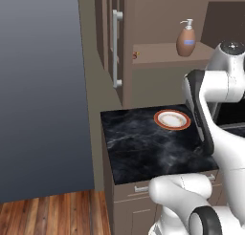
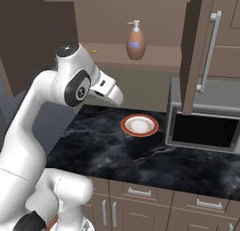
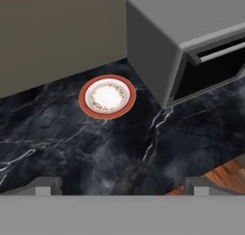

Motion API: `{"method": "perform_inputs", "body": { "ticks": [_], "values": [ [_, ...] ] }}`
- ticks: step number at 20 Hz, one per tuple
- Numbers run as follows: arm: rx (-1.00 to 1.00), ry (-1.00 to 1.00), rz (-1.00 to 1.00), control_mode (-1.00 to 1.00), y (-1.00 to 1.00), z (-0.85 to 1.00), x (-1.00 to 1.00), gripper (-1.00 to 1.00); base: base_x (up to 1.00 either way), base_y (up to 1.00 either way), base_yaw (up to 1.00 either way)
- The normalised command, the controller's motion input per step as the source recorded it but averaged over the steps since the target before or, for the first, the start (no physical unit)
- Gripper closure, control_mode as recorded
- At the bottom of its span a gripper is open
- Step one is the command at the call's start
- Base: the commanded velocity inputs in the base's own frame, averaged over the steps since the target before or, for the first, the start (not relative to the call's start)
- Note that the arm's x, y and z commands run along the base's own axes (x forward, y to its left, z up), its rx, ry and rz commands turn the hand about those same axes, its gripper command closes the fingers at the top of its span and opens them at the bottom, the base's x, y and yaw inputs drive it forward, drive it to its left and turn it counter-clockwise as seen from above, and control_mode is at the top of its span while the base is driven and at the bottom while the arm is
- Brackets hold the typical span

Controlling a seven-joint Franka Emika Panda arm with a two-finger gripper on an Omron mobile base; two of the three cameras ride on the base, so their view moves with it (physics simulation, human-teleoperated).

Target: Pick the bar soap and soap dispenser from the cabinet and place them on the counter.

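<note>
My end effector (image 3: 122, 184) hangs with its jaws spread wide and nothing between them, looking down on the table (image 3: 72, 148).

Counting left to right from there: one cabinet (image 1: 143, 19), up and away from the end effector, with its doors swung open and one long silver handle (image 1: 116, 48) on the left door. On its inner shelf (image 1: 162, 52) I see a single small orange-tan speck near the left end, which I take for the bar soap (image 1: 136, 54), though it is too small to be sure. One soap dispenser (image 1: 186, 38) stands upright further right on the same shelf, well above the end effector. One plate (image 3: 107, 96), red-rimmed with a white middle, lies flat on the table, ahead of the fingertips and apart from them. One grey microwave (image 3: 191, 33) sits to the right of the plate with its door closed.

The table is black marble with faint white veins, atop a brown drawer unit (image 2: 140, 197). Beyond it is a plain taupe wall (image 1: 95, 110), and a wooden floor (image 1: 48, 215) shows low down at the left.
</note>
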Motion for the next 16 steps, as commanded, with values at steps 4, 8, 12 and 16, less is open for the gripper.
{"method": "perform_inputs", "body": {
  "ticks": [4, 8, 12, 16],
  "values": [
    [0.00, -0.01, 0.06, -1.00, -0.01, 0.35, 0.13, -1.00, 0.00, 0.00, 0.00],
    [0.00, -0.06, 0.03, -1.00, -0.06, 0.30, 0.02, -1.00, 0.00, 0.00, 0.00],
    [-0.03, -0.15, 0.00, -1.00, 0.00, 0.14, 0.00, -1.00, 0.00, 0.00, 0.00],
    [-0.07, -0.13, 0.01, -1.00, 0.00, 0.20, 0.08, -1.00, 0.00, 0.00, 0.00]
  ]
}}
